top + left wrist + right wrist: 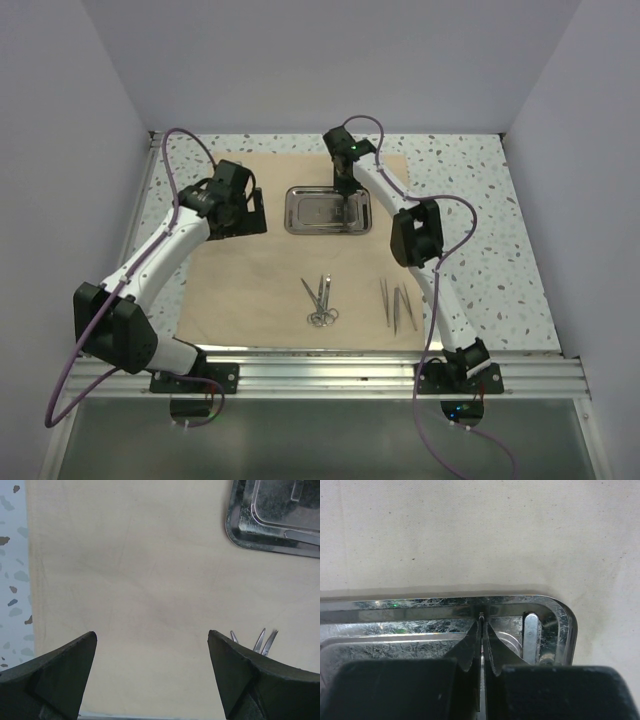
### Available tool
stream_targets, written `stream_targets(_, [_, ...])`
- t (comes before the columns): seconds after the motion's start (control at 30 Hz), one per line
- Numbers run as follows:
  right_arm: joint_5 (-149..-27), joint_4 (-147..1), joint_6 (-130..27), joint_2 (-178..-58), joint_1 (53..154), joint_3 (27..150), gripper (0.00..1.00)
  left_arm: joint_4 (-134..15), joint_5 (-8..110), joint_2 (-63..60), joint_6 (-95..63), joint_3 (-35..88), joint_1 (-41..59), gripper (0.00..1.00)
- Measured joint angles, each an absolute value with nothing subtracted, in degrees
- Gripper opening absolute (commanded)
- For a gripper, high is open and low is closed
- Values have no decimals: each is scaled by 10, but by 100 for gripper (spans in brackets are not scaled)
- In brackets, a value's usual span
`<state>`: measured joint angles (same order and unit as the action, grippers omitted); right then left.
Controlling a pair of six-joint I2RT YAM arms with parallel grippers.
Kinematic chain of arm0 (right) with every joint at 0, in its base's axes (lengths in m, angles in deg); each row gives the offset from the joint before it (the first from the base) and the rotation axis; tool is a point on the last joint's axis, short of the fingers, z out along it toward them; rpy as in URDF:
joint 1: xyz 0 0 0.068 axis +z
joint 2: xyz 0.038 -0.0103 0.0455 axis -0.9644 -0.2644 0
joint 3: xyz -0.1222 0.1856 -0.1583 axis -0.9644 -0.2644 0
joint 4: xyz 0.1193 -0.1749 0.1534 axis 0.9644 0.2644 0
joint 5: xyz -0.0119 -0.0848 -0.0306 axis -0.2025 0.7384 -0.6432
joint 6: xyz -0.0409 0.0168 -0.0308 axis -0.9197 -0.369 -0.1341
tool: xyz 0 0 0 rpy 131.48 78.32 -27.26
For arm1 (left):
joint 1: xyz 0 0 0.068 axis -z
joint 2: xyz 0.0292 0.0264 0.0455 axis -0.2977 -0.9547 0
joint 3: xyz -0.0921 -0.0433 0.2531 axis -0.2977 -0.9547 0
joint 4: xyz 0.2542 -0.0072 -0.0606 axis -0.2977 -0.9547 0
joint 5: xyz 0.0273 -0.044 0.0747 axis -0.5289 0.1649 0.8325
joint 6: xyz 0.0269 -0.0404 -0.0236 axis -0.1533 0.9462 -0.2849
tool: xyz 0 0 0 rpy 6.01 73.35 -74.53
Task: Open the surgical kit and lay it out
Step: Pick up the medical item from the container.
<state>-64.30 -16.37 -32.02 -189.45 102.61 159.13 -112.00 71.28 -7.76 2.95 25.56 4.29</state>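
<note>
Wrap (250, 290): spread flat over the table, everything else on it. Looks light, limp and easily creased; take it by an edge or corner.
Tray (290, 212): at the far middle of the wrap. Stiff, shiny, probably slippery; the raised rim is the place to pinch.
Left gripper (152, 640): over bare wrap left of the tray, jaws wide apart, empty.
Right gripper (481, 622): down inside the tray by its rim, jaws pressed together.
Scissors (322, 300): near middle of the wrap. Hard and thin; grip across the shanks.
Tweezers (397, 305): just right of the scissors, apart from them. Springy; grip mid-length.
Sliver (481, 615): thin steel, seemingly pinched in the right jaws; which tool it is I cannot tell.
</note>
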Motion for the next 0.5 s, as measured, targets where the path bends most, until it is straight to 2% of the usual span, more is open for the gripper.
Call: stream_targets(0.5, [-662,-174,-311,-1879,1020,1572,0,-1120,715,-76,23,257,40,96])
